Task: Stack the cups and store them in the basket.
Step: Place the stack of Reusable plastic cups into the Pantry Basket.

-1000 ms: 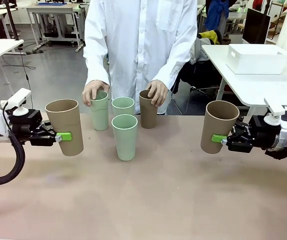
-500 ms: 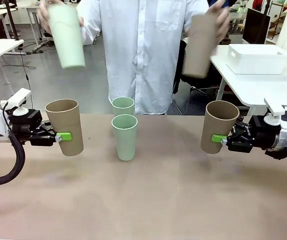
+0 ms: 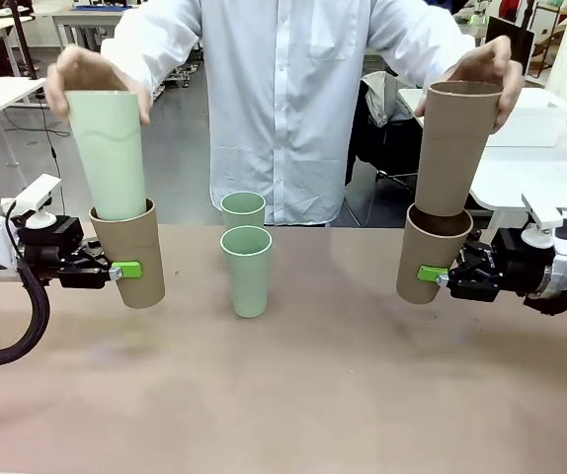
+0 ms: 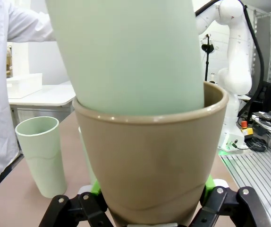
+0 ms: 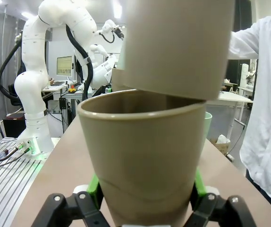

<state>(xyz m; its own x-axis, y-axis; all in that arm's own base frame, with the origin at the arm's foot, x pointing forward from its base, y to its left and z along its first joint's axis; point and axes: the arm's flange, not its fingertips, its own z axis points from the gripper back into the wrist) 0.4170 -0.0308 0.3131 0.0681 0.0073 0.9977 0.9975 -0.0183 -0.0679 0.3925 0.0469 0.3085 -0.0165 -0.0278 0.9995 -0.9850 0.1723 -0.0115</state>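
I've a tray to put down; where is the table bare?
Bare: the near table strip, on the robot's side of the front mint cup. Crowded: both sides, where the left hand and the right hand each grip a brown cup.

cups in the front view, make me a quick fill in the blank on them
The left tool is shut on a cup coloured ____.
The person's cup set into it is coloured ____.
The right tool grips a brown cup; the upper cup at its mouth is ____.
The green cups standing on the table number ____.
Missing: brown; green; brown; two
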